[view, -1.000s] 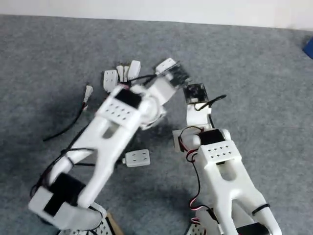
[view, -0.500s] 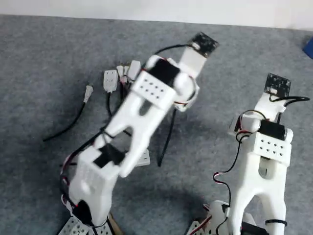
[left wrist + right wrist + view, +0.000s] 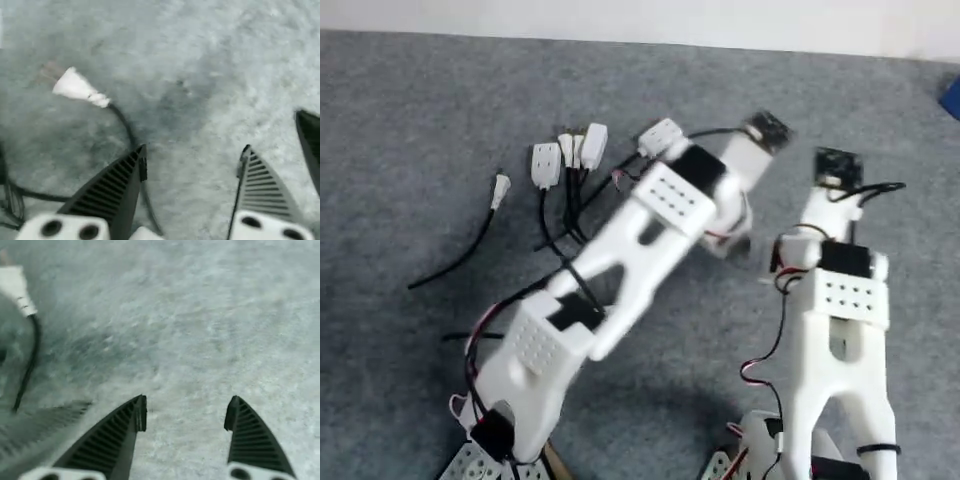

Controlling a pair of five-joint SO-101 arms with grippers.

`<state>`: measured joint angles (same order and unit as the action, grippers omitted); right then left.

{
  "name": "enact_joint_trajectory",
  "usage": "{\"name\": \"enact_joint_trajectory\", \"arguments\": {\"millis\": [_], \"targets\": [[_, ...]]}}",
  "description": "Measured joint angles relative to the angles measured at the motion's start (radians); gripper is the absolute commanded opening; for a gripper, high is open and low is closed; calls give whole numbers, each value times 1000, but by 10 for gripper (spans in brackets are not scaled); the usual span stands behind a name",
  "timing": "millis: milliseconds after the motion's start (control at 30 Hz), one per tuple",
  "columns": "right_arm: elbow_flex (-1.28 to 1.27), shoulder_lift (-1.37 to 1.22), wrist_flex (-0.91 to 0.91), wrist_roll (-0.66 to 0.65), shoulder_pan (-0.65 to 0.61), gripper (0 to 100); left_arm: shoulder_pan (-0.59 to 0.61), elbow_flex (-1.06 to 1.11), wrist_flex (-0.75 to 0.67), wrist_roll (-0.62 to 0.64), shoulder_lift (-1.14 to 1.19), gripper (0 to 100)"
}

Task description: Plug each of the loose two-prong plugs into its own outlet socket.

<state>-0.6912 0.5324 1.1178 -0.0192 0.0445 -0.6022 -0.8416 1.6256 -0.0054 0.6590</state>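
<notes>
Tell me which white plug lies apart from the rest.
The small plug at the high view's far left, alone on its black cord; most of the other white pieces bunch together.

Rough matt carpet (image 3: 410,110); smooth plastic plug (image 3: 75,86)

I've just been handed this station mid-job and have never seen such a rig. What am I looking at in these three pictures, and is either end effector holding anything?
These are two white robot arms side by side on a grey surface. The wide picture comes from a fixed camera looking down over the table. The other two come from a camera on each arm's wrist, looking out between its fingers. A cluster of white plugs with black cords lies on the surface. The left end effector is open and holds nothing; one plug lies on the surface beyond it. The right end effector is also open and empty, with the same plug off to one side.
</notes>
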Motion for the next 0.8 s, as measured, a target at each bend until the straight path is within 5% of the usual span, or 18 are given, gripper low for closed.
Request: {"name": "enact_joint_trajectory", "arguments": {"millis": [267,467,800], "targets": [[74,-81,0,-52,-244,249,399,26,81,0,-152,238],[358,-371,0,-41,-374,249,680,345,118,-40,-161,238],[848,-934,0,15,-471,249,836,872,-311,-5,-359,238]]}}
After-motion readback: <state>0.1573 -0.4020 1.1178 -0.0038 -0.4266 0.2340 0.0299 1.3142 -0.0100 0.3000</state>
